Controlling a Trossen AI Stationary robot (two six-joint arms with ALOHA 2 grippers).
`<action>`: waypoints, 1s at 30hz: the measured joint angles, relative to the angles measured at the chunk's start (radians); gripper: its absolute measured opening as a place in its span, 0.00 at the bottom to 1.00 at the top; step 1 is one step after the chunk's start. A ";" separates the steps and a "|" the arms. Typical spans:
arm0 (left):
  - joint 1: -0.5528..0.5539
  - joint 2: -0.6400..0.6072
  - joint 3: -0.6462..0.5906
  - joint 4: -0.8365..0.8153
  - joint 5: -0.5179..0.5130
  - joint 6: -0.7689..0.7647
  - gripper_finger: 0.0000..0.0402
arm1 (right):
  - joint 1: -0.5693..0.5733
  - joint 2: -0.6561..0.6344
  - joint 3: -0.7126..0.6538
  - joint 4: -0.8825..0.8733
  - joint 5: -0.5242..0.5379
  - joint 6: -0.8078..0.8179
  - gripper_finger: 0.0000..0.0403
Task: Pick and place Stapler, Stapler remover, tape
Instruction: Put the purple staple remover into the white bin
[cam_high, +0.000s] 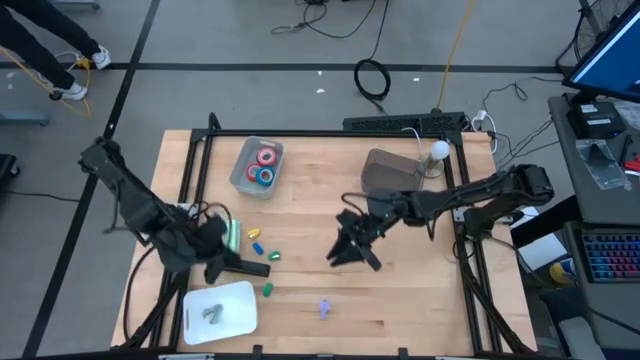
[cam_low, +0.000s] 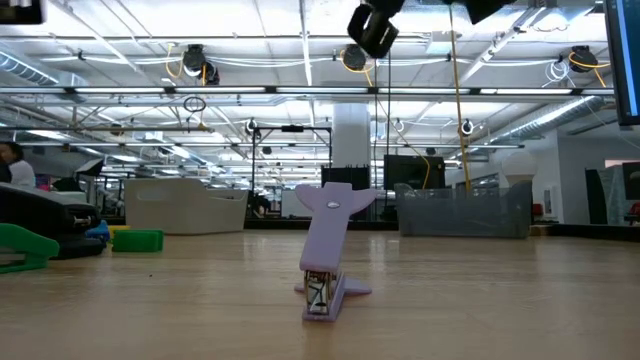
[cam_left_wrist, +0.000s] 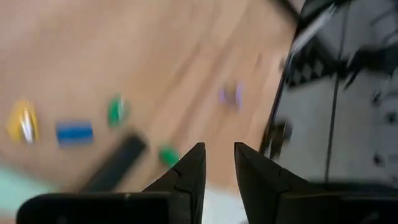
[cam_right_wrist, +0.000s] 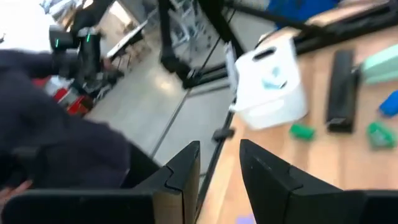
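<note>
The black stapler (cam_high: 248, 268) lies flat on the wooden table beside a white tray (cam_high: 240, 298); the right wrist view shows the stapler (cam_right_wrist: 342, 90) too. A lilac stapler remover (cam_high: 325, 308) stands near the front edge, seen close in the low view (cam_low: 328, 255). Red and blue tape rolls (cam_high: 265, 165) lie in a clear bin (cam_high: 243, 172) at the far left. My left gripper (cam_high: 212, 252) hangs above the stapler's left end, open (cam_left_wrist: 218, 148) and holding nothing. My right gripper (cam_high: 342, 256) hovers over mid-table, open (cam_right_wrist: 219, 144), with nothing between its fingers.
Small yellow, blue and green bits (cam_high: 262, 248) lie scattered between bin and tray. A small grey thing (cam_high: 213, 315) lies in the tray. A brown box (cam_high: 390, 172) and a white ball (cam_high: 438, 150) stand at the far right. A person's dark sleeve (cam_right_wrist: 56, 149) shows beyond the table.
</note>
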 joint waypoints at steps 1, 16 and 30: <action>0.010 -0.019 0.000 0.009 -0.045 0.038 0.22 | 0.018 0.000 0.000 -0.013 0.001 0.001 0.26; 0.209 -0.110 0.000 0.085 -0.160 0.565 0.22 | 0.228 0.095 0.000 -0.119 0.193 0.162 0.26; 0.311 -0.110 0.000 0.102 -0.009 0.766 0.22 | 0.301 0.271 0.000 -0.034 0.323 0.401 0.26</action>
